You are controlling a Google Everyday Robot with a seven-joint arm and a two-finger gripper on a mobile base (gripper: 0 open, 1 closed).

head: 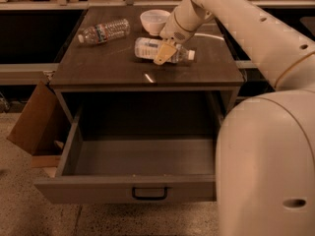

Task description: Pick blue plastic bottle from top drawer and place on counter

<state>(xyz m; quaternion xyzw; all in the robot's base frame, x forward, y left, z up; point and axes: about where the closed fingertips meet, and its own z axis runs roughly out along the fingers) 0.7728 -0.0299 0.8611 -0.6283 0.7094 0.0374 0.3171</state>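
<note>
The blue plastic bottle (146, 48) lies on its side on the dark brown counter (108, 65), its white cap pointing right. My gripper (165, 54) reaches down from the upper right and is shut across the bottle's middle; one tan finger (162, 56) shows in front of the bottle. The bottle is at the counter's surface, right of centre. The top drawer (123, 190) is pulled fully open below the counter, and its inside shows nothing in it.
A clear ribbed bottle (104, 31) lies at the counter's back left. A white bowl (153, 19) stands just behind the gripper. A cardboard box (32, 124) leans left of the cabinet. My own body (266, 166) fills the lower right.
</note>
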